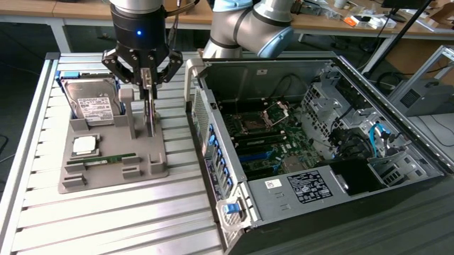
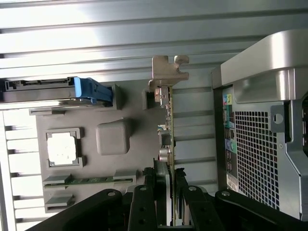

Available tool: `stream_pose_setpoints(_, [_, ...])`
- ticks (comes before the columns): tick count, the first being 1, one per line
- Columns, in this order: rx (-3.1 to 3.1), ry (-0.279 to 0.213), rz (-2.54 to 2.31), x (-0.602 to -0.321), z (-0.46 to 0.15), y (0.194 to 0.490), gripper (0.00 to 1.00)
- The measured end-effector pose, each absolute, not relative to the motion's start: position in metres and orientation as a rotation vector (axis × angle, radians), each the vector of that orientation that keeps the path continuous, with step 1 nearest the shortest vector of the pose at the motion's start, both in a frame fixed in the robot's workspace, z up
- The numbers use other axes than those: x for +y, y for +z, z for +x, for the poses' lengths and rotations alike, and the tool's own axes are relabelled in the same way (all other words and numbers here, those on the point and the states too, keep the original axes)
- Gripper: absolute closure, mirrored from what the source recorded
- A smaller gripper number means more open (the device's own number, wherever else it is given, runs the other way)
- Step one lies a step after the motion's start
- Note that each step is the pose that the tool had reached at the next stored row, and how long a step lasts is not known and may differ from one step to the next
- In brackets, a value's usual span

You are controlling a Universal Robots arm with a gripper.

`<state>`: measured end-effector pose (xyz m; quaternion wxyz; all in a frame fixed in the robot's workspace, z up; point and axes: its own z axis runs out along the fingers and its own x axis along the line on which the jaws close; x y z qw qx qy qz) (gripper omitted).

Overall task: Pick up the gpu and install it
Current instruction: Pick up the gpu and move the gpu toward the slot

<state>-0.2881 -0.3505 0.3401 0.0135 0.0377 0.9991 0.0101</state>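
Observation:
The gpu (image 1: 151,116) stands on edge in a slot of the grey holder tray (image 1: 152,164), at the tray's side nearest the computer case. In the wrist view the gpu (image 2: 168,126) is seen edge-on, with its metal bracket (image 2: 168,71) at the far end. My gripper (image 1: 146,87) comes straight down on the card's top edge. Its black fingers (image 2: 155,195) sit tight against both faces of the card, so my gripper (image 2: 169,186) is shut on it. The card's lower edge still looks seated in the tray.
The open computer case (image 1: 397,143) lies at the exterior view's right, with its motherboard (image 1: 273,143) exposed and its side wall (image 1: 206,127) close to the tray. On the tray sit a hard drive (image 1: 92,101), a CPU (image 1: 85,144) and a RAM stick (image 1: 103,158).

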Motion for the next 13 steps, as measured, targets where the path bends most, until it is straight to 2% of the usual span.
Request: stream_pose_setpoints(13, [3.112, 0.033, 0.117, -0.3506, -0.2881, 0.3449, 0.73])
